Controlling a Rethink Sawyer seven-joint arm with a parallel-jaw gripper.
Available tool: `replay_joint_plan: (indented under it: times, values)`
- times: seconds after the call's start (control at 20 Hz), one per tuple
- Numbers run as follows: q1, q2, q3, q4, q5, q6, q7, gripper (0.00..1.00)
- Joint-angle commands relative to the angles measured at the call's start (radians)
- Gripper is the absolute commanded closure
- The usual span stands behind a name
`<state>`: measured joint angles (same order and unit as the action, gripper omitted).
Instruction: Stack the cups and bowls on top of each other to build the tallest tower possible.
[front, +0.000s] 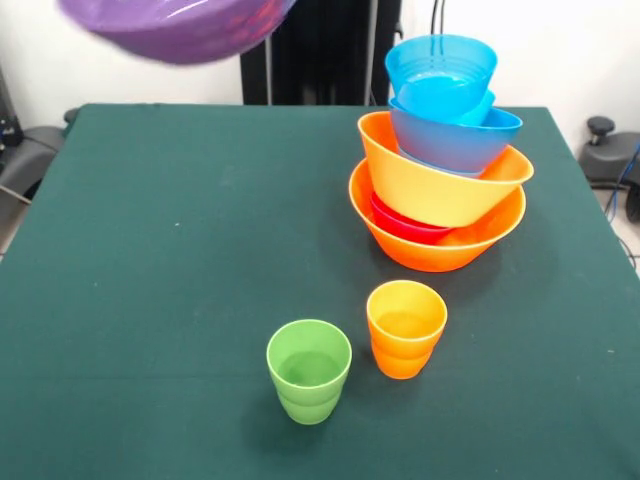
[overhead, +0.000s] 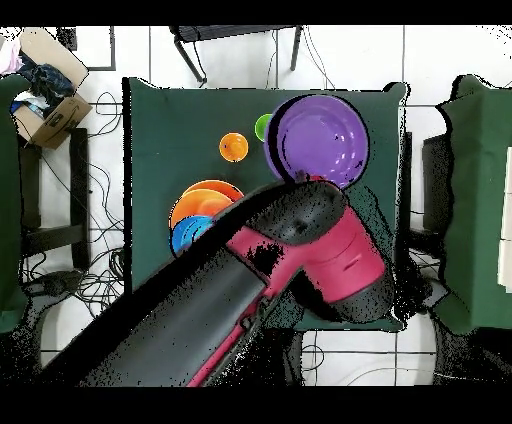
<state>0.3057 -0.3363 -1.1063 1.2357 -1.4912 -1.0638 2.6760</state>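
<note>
The purple bowl (front: 180, 28) hangs high above the table (front: 150, 250), its underside filling the front view's top left corner, and from overhead it sits at the end of the red and black arm (overhead: 300, 250). It appears to be carried by the arm, with the gripper's fingers clamped on the rim. The tower (front: 440, 150) stands on the cloth well apart from that bowl: a large orange bowl (front: 430, 245) as base, a red bowl (front: 400, 225) nested inside it, a second orange bowl (front: 430, 185) tilted on top, then blue bowls (front: 450, 130) with what looks like a blue cup (front: 440, 70) topmost. The pile leans, probably because the red bowl props the upper orange one unevenly. The green cup (front: 309, 370) and orange cup (front: 405, 328) stand upright, open ends up, near each other in front of the tower, not yet stacked. Being the widest piece, the purple bowl would likely unsettle the leaning pile if set on top.
</note>
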Motion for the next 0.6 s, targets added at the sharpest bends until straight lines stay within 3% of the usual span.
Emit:
replay_joint_plan:
  times: [0.05, 0.3, 0.4, 0.6]
  values:
    - [0.091, -0.091, 0.110, 0.191, 0.181, 0.222, -0.063, 1.00]
    - [0.201, -0.090, 0.109, 0.219, 0.265, 0.322, 0.085, 1.00]
    - [0.239, -0.084, 0.102, 0.219, 0.266, 0.350, 0.182, 1.00]
    - [0.287, -0.125, 0.122, 0.233, 0.312, 0.393, 0.244, 1.00]
